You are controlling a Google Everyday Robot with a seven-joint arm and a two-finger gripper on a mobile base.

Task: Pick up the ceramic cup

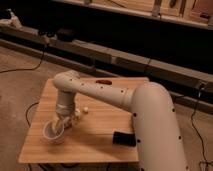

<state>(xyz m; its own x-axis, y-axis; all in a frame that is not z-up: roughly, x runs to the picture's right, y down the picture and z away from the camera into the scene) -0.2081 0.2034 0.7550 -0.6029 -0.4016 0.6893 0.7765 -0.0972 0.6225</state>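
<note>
Near the table's [107,142] front-left corner, the gripper [61,124] reaches into the ceramic cup [52,132]; its grip cannot be told. Glossy, rigid, likely slippery and breakable, the cup is best pinched at the rim.

A single camera looks down from high behind the robot's arm [150,120], fairly close, facing across the wooden table [95,135], where the gripper [61,125] hangs at the ceramic cup [52,132], toward the far wall.

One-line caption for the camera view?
Robot gripper reaches down at small white ceramic cup on wooden table.
</note>
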